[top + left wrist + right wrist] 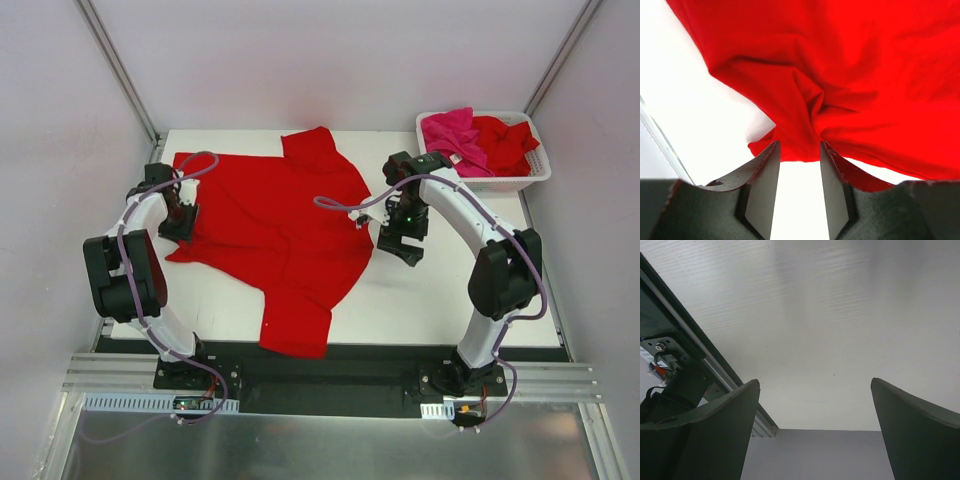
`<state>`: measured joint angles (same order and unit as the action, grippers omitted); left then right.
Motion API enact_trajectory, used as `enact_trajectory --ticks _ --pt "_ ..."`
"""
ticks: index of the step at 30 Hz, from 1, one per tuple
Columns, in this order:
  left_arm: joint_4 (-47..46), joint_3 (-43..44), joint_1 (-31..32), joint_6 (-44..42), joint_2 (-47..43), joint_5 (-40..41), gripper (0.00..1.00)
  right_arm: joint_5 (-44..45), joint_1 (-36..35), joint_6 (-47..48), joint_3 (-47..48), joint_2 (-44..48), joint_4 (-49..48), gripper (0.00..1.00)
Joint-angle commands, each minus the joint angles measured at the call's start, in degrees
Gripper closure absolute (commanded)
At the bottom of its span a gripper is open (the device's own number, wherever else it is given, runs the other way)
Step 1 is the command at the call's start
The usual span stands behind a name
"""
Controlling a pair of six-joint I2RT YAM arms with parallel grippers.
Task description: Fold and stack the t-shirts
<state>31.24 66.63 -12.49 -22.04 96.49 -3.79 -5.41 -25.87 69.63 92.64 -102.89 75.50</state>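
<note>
One red t-shirt (270, 220) lies spread and rumpled across the left and middle of the white table (440, 300), a sleeve or corner hanging over the front edge. My left gripper (180, 228) is at the shirt's left edge. In the left wrist view the left gripper (799, 145) is open, with bare table between the fingers and a bunched fold of the red t-shirt (850, 75) right at the tips. My right gripper (403, 248) hovers just off the shirt's right edge. The right gripper (815, 381) is open wide and holds nothing.
A white slotted basket (500, 183) stands at the back right corner, holding a magenta-pink shirt (450, 130) and another red shirt (505, 140). Grey walls close in the table on the left, back and right.
</note>
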Motion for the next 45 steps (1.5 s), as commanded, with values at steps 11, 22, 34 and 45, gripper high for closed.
enact_trajectory --ticks 11,22,34,45 --pt "0.31 -0.80 -0.87 -1.42 0.72 0.63 0.82 -0.57 -0.59 0.51 1.14 1.29 15.46 0.04" --pt "0.40 -0.36 -1.22 -1.42 1.51 0.98 0.84 -0.30 -0.68 0.42 0.96 1.20 15.55 0.04" --pt "0.57 -1.06 -1.22 -1.07 -0.60 1.07 0.77 -0.13 -0.94 0.51 1.93 -0.03 15.55 0.04" --pt "1.98 0.69 -1.13 0.33 -1.83 -0.86 0.76 0.75 -1.11 0.42 1.05 -0.03 15.73 0.04"
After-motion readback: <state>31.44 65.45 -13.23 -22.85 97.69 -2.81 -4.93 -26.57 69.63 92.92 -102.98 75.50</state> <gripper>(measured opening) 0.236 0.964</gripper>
